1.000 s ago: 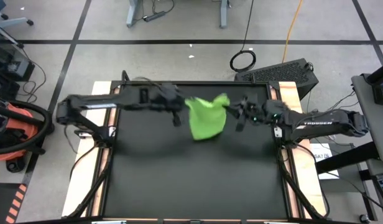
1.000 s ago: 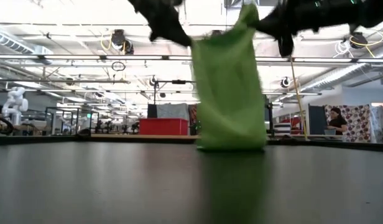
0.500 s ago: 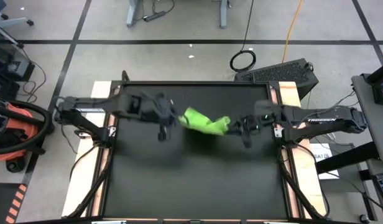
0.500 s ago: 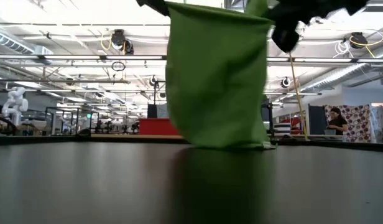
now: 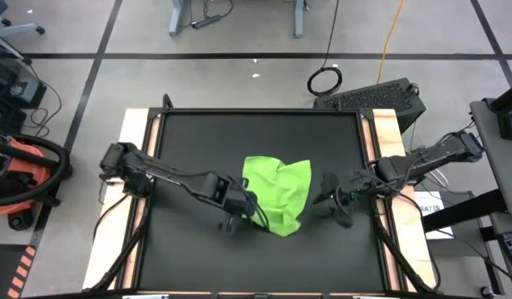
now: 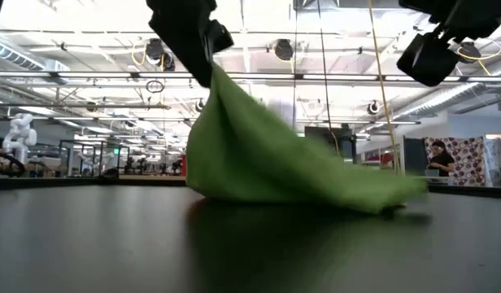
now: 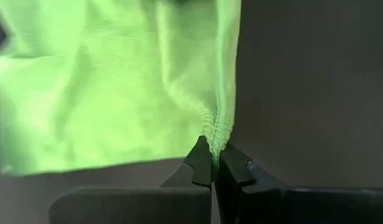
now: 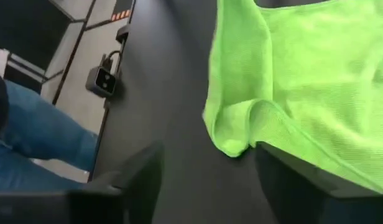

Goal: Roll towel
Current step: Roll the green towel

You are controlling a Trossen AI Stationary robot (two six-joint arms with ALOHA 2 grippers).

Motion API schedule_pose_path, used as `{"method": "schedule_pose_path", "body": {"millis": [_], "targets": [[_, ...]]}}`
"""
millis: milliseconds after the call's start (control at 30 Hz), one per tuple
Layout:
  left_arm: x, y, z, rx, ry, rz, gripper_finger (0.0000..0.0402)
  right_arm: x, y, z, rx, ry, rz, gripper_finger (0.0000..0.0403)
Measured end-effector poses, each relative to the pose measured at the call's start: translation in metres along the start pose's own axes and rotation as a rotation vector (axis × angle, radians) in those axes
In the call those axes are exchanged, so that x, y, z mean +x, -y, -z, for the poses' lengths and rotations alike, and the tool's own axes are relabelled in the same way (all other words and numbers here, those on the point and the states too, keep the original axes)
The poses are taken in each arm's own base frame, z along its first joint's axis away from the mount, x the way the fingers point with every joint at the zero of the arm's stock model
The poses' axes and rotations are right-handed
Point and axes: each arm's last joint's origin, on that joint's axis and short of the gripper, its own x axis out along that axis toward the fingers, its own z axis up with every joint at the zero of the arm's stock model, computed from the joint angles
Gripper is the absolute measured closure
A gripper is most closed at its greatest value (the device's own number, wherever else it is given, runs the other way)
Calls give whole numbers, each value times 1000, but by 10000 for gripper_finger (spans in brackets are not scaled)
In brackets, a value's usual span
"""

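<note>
The lime-green towel [image 5: 278,194] lies crumpled in the middle of the black mat [image 5: 189,249]. In the low view the towel [image 6: 275,163] slopes from a raised corner down to the mat on the right. My left gripper [image 5: 246,204] is at the towel's left near side, shut on that raised corner. My right gripper [image 5: 332,201] hangs open just right of the towel, above the mat. The right wrist view shows the towel's edge [image 8: 241,134] on the mat ahead of its spread fingers. My left gripper pinches a bunched corner of the towel [image 7: 217,135] between its two fingertips [image 7: 203,167]. It comes from the table's left, slanting down. The corner [image 6: 218,81] is held up off the mat, and the rest of the cloth slopes away and rests on the mat at its right end [image 6: 389,195].
Wooden boards [image 5: 133,124] border the mat on the left and right. A person's leg in blue jeans [image 8: 36,137] shows beyond the table's edge in the right wrist view. Bare mat lies toward the near edge.
Both grippers have gone down and toward the table's near edge with the towel, which had hung stretched between them. My right gripper has opened and let go. The towel's right part has fallen onto the mat, while the left corner stays held up.
</note>
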Motion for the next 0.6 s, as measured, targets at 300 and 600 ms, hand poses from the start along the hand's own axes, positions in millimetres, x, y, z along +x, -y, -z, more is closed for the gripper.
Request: {"method": "schedule_pose_path", "body": {"millis": [300,600], "targets": [[18,10,-7,19,21,70,401,23,-22,15,-213,-63,53,164],[18,3,-7,0,20,81,401,79,-25,27,-340,-158,102,204]]}}
